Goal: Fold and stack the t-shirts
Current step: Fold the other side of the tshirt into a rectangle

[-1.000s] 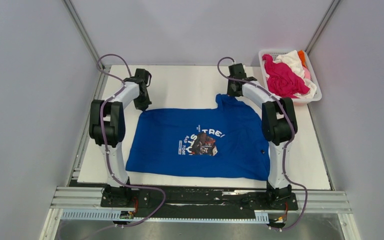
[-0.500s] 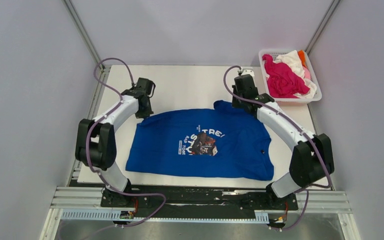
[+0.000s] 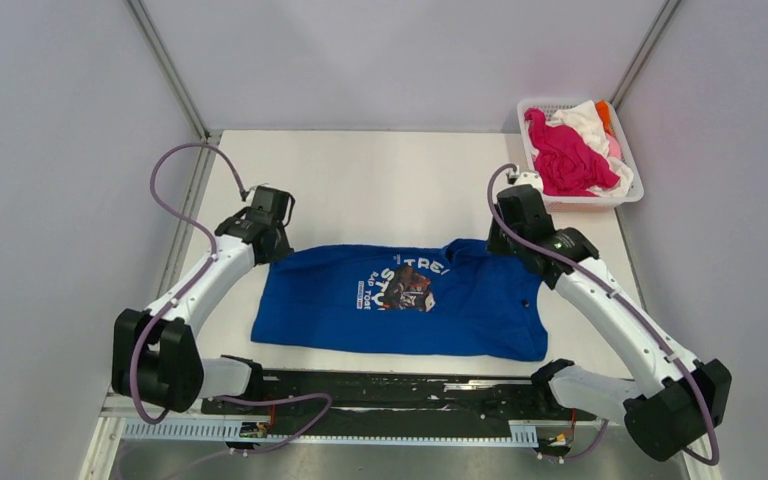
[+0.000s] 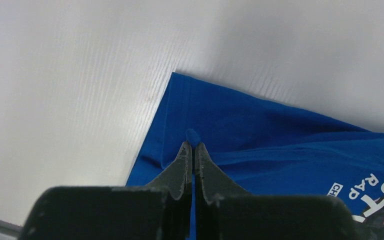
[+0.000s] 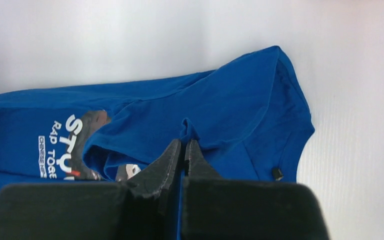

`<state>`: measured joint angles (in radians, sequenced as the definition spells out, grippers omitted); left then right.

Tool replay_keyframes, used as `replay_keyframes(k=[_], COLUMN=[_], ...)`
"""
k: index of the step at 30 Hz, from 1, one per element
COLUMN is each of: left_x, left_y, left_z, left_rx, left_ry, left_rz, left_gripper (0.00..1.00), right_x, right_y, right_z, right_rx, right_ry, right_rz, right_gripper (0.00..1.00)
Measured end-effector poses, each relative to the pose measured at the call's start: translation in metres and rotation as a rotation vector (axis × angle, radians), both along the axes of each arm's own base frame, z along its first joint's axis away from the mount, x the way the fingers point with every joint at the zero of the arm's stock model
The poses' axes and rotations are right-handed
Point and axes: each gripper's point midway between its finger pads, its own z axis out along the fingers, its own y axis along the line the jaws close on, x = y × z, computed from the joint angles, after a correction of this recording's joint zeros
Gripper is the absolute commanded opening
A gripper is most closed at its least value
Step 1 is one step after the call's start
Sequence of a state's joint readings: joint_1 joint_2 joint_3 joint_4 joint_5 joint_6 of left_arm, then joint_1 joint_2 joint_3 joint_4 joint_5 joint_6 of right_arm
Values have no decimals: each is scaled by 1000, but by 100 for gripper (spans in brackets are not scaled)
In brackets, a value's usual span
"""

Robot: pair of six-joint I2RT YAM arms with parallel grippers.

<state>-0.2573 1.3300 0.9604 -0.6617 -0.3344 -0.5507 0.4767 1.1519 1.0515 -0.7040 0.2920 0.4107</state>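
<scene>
Blue t-shirt (image 3: 480,310) printed "RAP TOGE" is pinched at its far edge by left gripper (image 4: 191,145) and right gripper (image 5: 184,145).

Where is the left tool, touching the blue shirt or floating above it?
Touching. The left wrist view shows the left tool shut on the blue shirt, a small fold of cloth poking up between its tips.

One blue t-shirt (image 3: 310,305), one basket (image 3: 550,101) of heaped shirts (image 3: 565,155), two grippers (image 3: 278,245) (image 3: 490,245).
</scene>
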Motion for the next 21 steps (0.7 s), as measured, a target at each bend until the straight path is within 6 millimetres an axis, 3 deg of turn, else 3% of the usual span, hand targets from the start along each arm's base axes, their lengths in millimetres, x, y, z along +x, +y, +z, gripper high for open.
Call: replay_keyframes(k=[9,15,21], left_x=[-26,-40,-53], left_y=[4,7,10], left_z=[4,-8,-18], left_rx=[-34,-40,-41], left_ry=[-44,-18,8], left_rz=[48,78,93], left_gripper=[0,3,13], right_x=[-57,-87,-111], right_y=[-5,-2,-3], right_z=[-8,-26,-54], right_rx=[76,131,146], right_ry=[104,210,336], right_rz=[13,15,-16], right_gripper=[0,0,2])
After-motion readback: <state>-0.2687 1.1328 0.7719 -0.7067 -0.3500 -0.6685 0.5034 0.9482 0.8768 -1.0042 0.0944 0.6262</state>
